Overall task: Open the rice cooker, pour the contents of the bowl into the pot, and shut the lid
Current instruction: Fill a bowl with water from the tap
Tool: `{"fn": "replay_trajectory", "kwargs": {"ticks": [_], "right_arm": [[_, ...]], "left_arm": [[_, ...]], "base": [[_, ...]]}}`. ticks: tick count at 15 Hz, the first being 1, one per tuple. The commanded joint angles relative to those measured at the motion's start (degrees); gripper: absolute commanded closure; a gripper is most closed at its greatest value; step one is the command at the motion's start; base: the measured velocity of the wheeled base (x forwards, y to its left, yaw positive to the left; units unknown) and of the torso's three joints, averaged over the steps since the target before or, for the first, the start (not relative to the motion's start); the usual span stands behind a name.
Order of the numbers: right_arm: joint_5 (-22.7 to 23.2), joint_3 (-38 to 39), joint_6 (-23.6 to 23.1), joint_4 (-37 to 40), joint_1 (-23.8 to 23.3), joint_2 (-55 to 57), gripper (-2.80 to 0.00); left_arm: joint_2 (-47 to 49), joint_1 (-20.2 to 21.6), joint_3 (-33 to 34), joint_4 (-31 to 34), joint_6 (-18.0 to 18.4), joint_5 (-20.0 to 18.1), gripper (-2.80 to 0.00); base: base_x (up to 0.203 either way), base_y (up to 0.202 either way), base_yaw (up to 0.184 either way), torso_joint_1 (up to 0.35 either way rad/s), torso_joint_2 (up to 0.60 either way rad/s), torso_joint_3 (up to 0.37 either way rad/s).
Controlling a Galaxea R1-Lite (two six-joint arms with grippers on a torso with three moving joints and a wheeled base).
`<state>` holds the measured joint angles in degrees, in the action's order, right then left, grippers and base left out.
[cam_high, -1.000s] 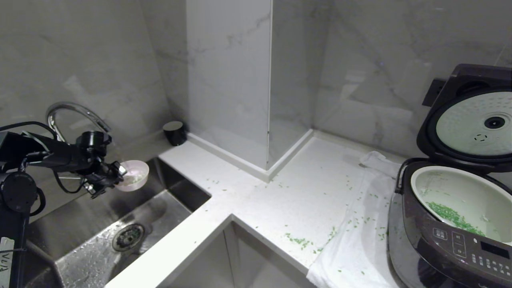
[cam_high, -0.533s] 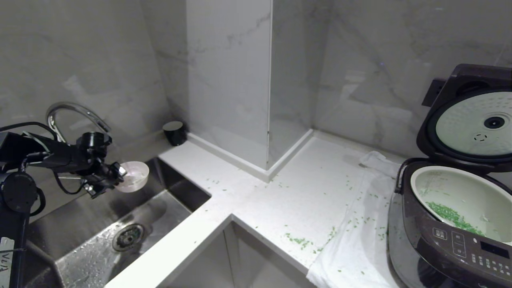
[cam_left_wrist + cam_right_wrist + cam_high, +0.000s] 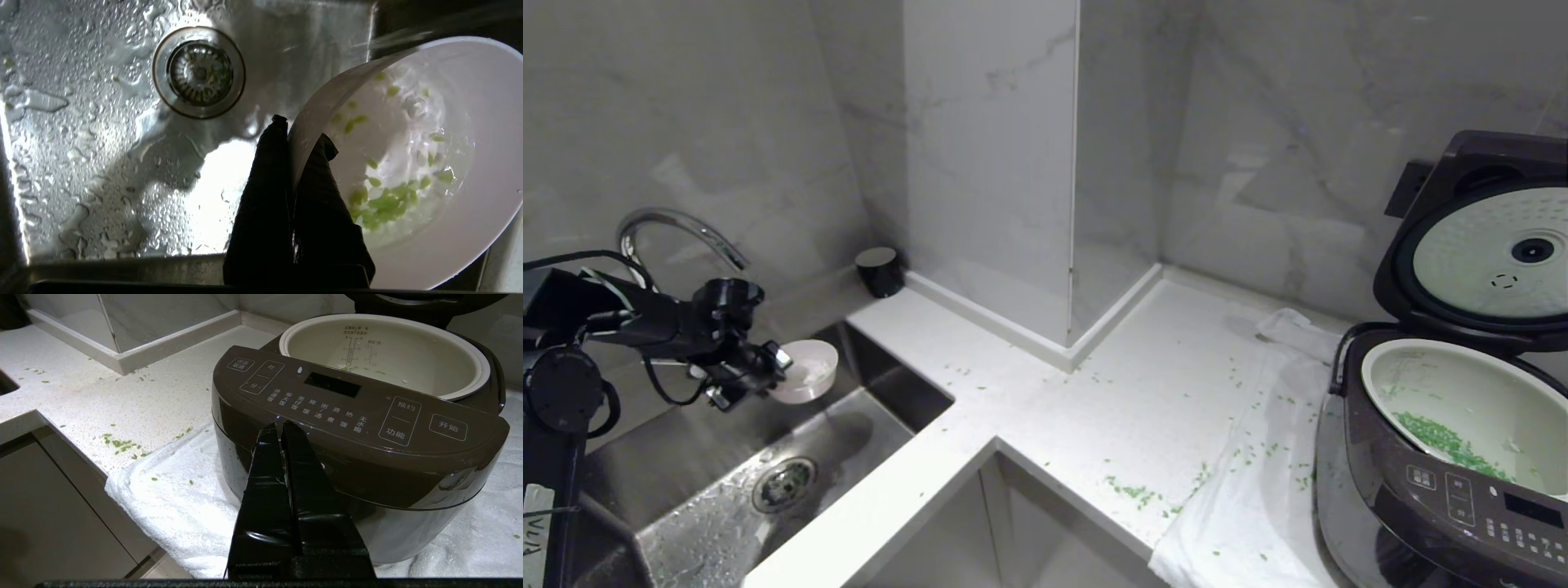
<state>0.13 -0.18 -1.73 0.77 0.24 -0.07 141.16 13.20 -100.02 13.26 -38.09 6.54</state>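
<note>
We see left gripper (image 3: pixel 292 134) pinching rim of small pale pink bowl (image 3: pixel 806 372) over wet steel sink (image 3: pixel 686 457), likely for rinsing; few green bits (image 3: pixel 382 204) remain; dark brown rice cooker (image 3: pixel 1437 482) far right, lid (image 3: pixel 1470 237) raised; right gripper (image 3: pixel 278 430) closed, empty, parked at its front.

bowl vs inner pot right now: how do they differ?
Place: the bowl hangs over the sink, its rim pinched by the left tool; the pot sits in the open rice cooker on the counter.
Size: the bowl is far smaller.
Contents: the bowl holds a few green bits in water; the pot holds a larger green pile.
Shared: round, pale inside.
</note>
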Motion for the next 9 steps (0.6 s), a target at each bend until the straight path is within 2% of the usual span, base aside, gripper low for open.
{"fn": "replay_trajectory", "kwargs": {"ticks": [1, 9], "right_arm": [[0.04, 0.01, -0.03, 0.02, 0.02, 0.07, 0.00], [0.04, 0.01, -0.03, 0.02, 0.02, 0.07, 0.00]], "left_arm": [[-2.86, -2.53, 3.16, 0.02, -1.13, -1.19, 0.00], [-7.29, -9.22, 9.03, -0.15, -4.14, -1.36, 0.00]], "base": [[0.000, 0.000, 0.000, 0.000, 0.00, 0.000], [0.000, 0.000, 0.000, 0.000, 0.00, 0.000]]}}
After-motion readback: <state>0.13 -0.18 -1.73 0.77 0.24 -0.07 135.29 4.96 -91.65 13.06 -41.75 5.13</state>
